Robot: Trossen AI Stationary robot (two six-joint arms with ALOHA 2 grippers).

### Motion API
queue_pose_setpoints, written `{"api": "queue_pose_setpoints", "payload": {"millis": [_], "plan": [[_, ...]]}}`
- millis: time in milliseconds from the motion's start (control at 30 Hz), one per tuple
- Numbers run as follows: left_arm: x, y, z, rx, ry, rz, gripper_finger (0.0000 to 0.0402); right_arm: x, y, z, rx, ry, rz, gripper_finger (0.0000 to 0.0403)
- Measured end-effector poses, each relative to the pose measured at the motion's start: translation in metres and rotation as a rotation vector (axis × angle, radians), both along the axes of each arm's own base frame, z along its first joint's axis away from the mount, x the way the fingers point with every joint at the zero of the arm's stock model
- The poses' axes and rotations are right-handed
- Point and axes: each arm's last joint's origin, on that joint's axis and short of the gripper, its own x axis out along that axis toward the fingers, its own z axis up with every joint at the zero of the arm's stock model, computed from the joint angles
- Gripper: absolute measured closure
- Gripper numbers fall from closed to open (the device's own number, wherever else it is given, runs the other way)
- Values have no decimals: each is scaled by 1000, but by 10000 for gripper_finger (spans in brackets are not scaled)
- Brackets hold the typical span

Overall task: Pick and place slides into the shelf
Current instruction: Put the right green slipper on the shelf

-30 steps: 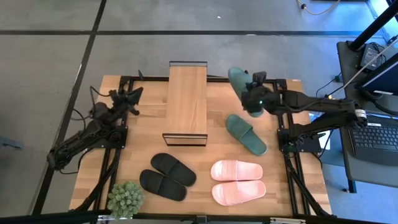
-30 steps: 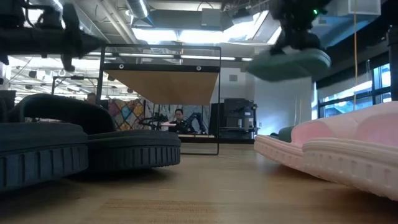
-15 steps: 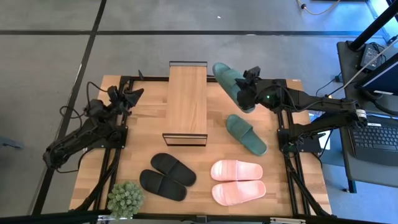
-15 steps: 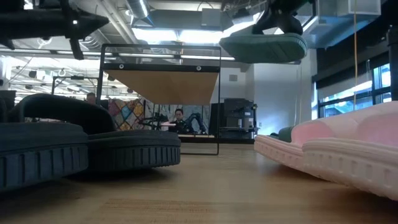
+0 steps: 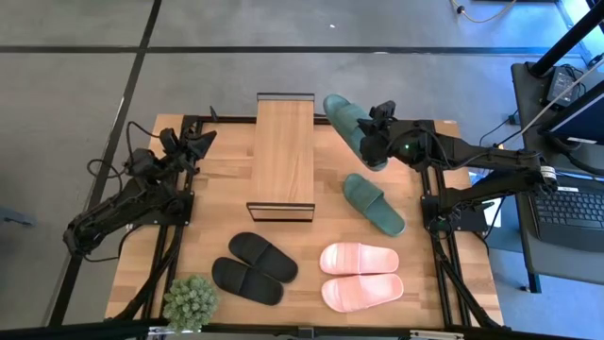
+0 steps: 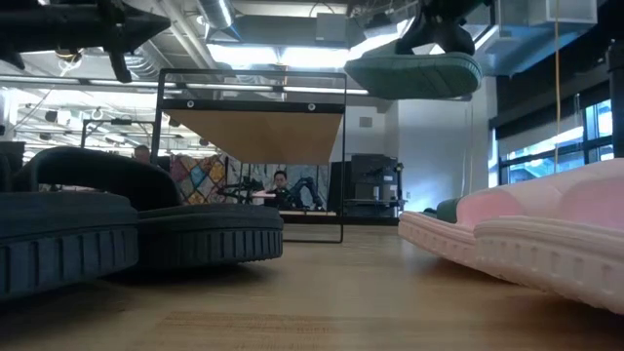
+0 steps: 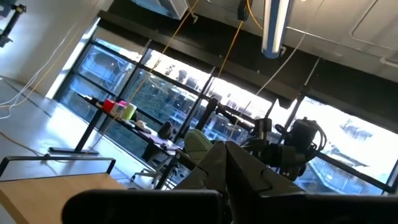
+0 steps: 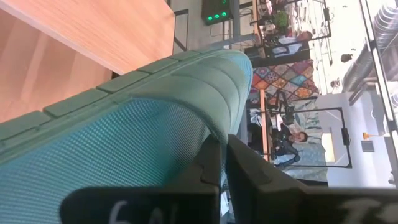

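Dark green rubber hangs in the air: your right gripper (image 5: 376, 142) is clamped on one green slide (image 5: 345, 119), lifted just beside the far end of the shelf (image 5: 284, 156). Its mate (image 5: 373, 202) lies on the table (image 5: 321, 231) near the shelf, with the black pair (image 5: 254, 267) and pink pair (image 5: 361, 277) nearer the front. Your left gripper (image 5: 193, 144), fingers together, waits empty to the shelf's left.

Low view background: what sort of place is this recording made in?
Probably a robotics lab or workshop in an open, office-like hall: exposed ceiling ducts, tall windows, and another robot arm station with a person seated behind the shelf.
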Motion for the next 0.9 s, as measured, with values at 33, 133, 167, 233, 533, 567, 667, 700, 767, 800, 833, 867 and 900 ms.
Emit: {"api": "queue_pose_setpoints", "payload": {"millis": [33, 133, 167, 233, 533, 567, 667, 700, 767, 800, 833, 867, 900], "plan": [[0, 0, 0, 0, 0, 0, 401, 0, 0, 0, 0, 0, 0, 393], [0, 0, 0, 1, 1, 1, 401, 0, 0, 0, 0, 0, 0, 393], [0, 0, 0, 6, 4, 3, 401, 0, 0, 0, 0, 0, 0, 393], [0, 0, 0, 22, 13, 11, 401, 0, 0, 0, 0, 0, 0, 393], [1, -1, 0, 40, 26, -40, 328, 0, 0, 0, 0, 2, 0, 393], [1, -2, 0, 44, 29, -52, 312, 0, 0, 0, 0, 2, 0, 393], [1, -2, 0, 49, 34, -77, 261, 0, 0, 0, -1, 2, 1, 393], [1, -2, 0, 46, 32, -80, 247, 0, 0, 0, 0, 3, 1, 393], [1, -3, 0, 25, 22, -99, 227, 0, 0, -1, 0, 5, 1, 393], [2, -3, 0, 11, 16, -120, 220, 0, 0, -1, 1, 7, 1, 393], [2, -3, 0, -2, 10, -140, 214, 0, 0, -1, 1, 10, 2, 393], [2, -3, 0, -14, 4, -149, 211, 0, 0, -1, 2, 16, 5, 393], [2, -3, 0, -30, -7, -150, 209, 0, 0, -2, 5, 21, 16, 393]]}}
